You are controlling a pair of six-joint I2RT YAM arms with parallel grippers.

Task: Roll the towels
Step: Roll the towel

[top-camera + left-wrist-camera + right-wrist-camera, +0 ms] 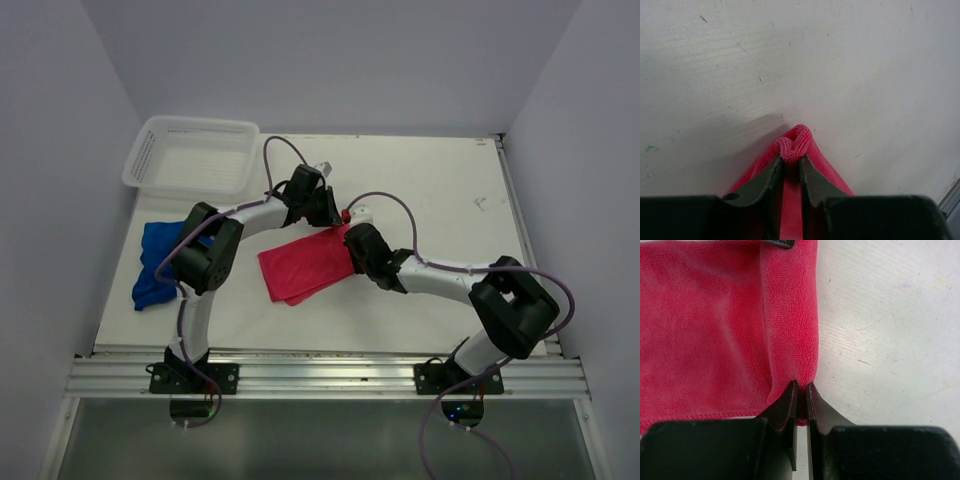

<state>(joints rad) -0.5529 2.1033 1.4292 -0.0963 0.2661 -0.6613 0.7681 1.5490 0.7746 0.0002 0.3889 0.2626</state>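
While both arms reach inward over the table [440, 190], the two grippers meet at the far right end of the pink-red towel [300, 268], close beside each other in the top view

Left gripper [791, 159]: jaws clenched on the pink-red towel. The wrist view shows a small bunched fold of cloth squeezed up just past the tips, with a red strip running down the narrow gap between the fingers [760, 182]. Cloth spreads to either side below the tips, with bare white tabletop beyond

Right gripper [801, 390]: jaws pinched nearly together on the towel's edge, at a corner where a doubled-over band runs along the cloth's right side. Only a sliver of red shows between the fingers [782, 407]. The rest of the towel lies flat to the left in that view

Pink-red towel, position: middle of the table, between the two arms, on a diagonal from near left to far right. Its near end lies flat on the surface, apart from both grippers

Blue towel [155, 262]: crumpled at the left edge of the table, partly hidden under the elbow of the left arm [250, 213], touched by neither gripper. That arm lies between it and the pink-red towel

White mesh basket [195, 155]: far left corner, just beyond the blue towel; whether the two touch, cannot tell
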